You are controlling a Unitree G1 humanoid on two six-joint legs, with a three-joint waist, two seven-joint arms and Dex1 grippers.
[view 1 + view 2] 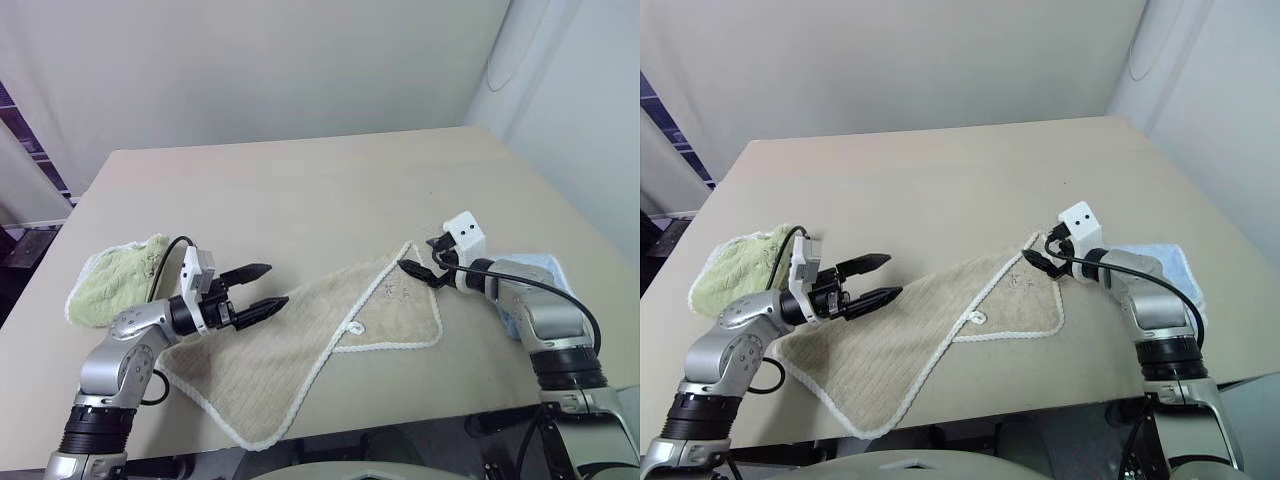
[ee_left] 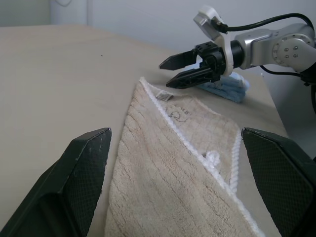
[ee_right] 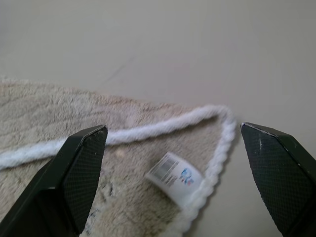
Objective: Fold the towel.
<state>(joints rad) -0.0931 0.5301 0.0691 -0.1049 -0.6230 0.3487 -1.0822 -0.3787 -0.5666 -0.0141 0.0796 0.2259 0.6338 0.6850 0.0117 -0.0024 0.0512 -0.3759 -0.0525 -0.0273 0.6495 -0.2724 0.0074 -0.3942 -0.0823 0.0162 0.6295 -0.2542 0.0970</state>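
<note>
Two claws, both spread wide and holding nothing: our left claw [image 1: 262, 290] hovers over the beige towel [image 1: 300, 350] lying partly folded on the bench [image 1: 300, 190], and our right claw [image 1: 418, 268] hangs above its labelled far corner

A beige-tan terry towel [image 1: 300, 350] lies flat near the front edge of a pale table [image 1: 300, 190], stretched on a slant from about 7 o'clock to 1 o'clock in the head views. White corded edging runs round its border. One layer is folded over another, the fold's edge crossing the cloth diagonally, so the upper end forms a point. A small white loop [image 1: 353, 327] sits on that edging near the middle. At the pointed far corner a small white label [image 3: 174, 178] with printed marks lies on the pile, just inside the cord.
</note>
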